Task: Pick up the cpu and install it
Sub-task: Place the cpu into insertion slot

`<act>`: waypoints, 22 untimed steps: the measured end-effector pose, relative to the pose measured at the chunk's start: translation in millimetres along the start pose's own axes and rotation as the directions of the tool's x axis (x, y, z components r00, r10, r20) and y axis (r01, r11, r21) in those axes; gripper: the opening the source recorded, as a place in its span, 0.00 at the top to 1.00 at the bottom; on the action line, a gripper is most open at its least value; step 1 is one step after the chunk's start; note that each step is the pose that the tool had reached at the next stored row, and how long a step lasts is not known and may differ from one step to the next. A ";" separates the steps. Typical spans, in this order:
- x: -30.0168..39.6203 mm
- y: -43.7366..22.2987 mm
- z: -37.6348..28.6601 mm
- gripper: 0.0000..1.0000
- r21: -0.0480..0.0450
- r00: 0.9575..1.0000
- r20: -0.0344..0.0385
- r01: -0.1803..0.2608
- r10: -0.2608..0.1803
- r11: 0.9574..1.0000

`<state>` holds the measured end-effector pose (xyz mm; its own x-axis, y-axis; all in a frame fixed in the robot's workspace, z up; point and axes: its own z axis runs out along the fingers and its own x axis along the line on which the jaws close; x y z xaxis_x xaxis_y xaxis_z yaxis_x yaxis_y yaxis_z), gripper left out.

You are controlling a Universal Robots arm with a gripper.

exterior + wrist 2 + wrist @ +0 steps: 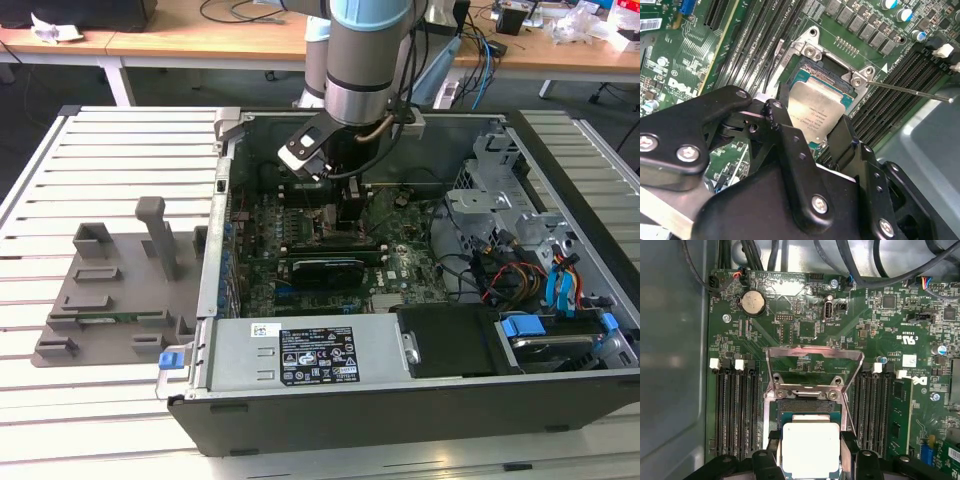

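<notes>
Tool: my gripper point(810, 120) closed on the cpu point(811, 447), gripping opposite edges.
Chip: between the fingers, over the open socket point(810, 409).
Risk: I judge a tilted or misaligned drop would bend pins.

The arm point(365, 50) is shown reaching vertically down from above, with the grey wrist point(357, 100) pointed straight downward. The gripper point(349, 212) is carried low beneath the wrist. In both wrist views the two black fingers point(787, 135) point(849, 442) are seen pressed against opposite edges of the cpu point(816, 114) (one finger on each side), which is gripped between them.
</notes>
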<state>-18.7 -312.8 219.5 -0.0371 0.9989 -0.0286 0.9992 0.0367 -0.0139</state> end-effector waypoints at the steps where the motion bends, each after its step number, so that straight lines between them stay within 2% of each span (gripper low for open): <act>1: 0.0 0.0 0.5 0.45 0.000 1.000 0.000 0.000 0.000 1.000; 13: 0.2 0.1 8.4 0.45 0.000 1.000 0.000 0.000 0.000 1.000; 15: 1.2 0.2 17.6 0.45 0.000 1.000 0.000 -0.001 0.001 1.000; 17: 3.5 0.4 22.7 0.45 0.001 1.000 0.001 -0.003 0.003 1.000; 22: 3.6 0.4 23.9 0.45 0.000 1.000 0.000 -0.003 0.003 1.000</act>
<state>-18.7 -310.0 195.5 -0.0343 0.9990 -0.0291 0.9993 0.0339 -0.0141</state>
